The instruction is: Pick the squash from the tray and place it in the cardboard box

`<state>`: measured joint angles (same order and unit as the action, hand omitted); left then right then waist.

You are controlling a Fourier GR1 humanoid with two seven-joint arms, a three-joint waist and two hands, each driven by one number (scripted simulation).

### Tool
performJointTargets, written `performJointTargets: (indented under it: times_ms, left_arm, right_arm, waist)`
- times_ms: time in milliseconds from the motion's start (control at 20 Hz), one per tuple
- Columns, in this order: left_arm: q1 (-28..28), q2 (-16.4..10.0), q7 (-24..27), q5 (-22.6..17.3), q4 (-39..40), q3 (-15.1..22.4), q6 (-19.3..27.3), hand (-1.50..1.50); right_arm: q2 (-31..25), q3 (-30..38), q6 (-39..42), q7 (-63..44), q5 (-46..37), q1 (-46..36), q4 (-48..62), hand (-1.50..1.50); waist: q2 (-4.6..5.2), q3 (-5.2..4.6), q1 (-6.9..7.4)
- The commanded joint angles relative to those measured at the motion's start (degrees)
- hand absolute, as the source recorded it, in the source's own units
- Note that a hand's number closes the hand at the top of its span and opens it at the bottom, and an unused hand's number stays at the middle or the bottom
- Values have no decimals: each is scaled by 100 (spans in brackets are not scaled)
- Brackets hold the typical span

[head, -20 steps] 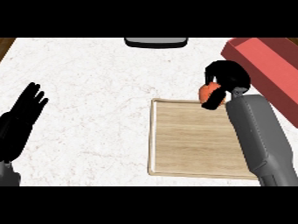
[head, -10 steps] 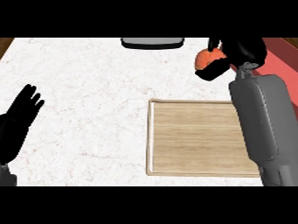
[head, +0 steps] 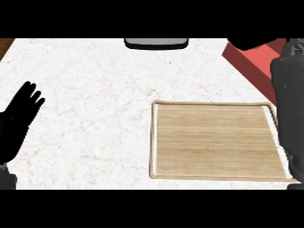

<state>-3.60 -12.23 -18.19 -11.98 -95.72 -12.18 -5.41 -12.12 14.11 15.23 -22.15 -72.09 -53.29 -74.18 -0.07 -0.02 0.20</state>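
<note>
Head view shows the pale wooden rectangular tray (head: 213,140) at lower right lying bare, and no squash shows anywhere, so the pick looks done. I judge the squash is hidden with the right hand (head: 248,43), cut off at the upper right edge over the red rectangular box (head: 253,64); its grip cannot be told. Release into the box seems left, while the left hand (head: 14,122) rests at the left edge, fingers straight, slightly spread.

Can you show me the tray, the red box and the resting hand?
tray (head: 213,138): head view, bare wooden middle.
red box (head: 249,62): head view, its side wall.
left hand (head: 10,127): head view, its palm.
</note>
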Motion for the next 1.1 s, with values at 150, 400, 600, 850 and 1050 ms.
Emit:
performJointTargets:
  times_ms: [150, 400, 600, 850, 1050]
  left_arm:
    - [94, 159, 82, 161, 10, 124, 62, 0]
    - [140, 104, -287, 51, -381, 137, 36, 0]
    - [37, -45, 179, -2, 68, -33, -247, 0]
    - [-63, -113, 407, -96, 560, -279, -328, 0]
    - [86, 82, 345, -54, 249, -12, -339, 0]
  right_arm:
    - [-681, 344, -543, 331, 111, 126, 710, 150]
    - [-1269, 423, -347, 593, 216, -550, 1621, 150]
    - [-1402, 590, -1683, 1333, 191, -487, 2882, 150]
    - [-1516, 713, -2096, 1670, 390, -421, 3441, 150]
    - [-1460, 830, -2466, 1914, 497, -570, 4315, 150]
  waist:
    - [20, 3, 12]
    - [16, 3, 51]
    - [63, 5, 135]
    - [49, 3, 83]
    - [62, 5, 143]
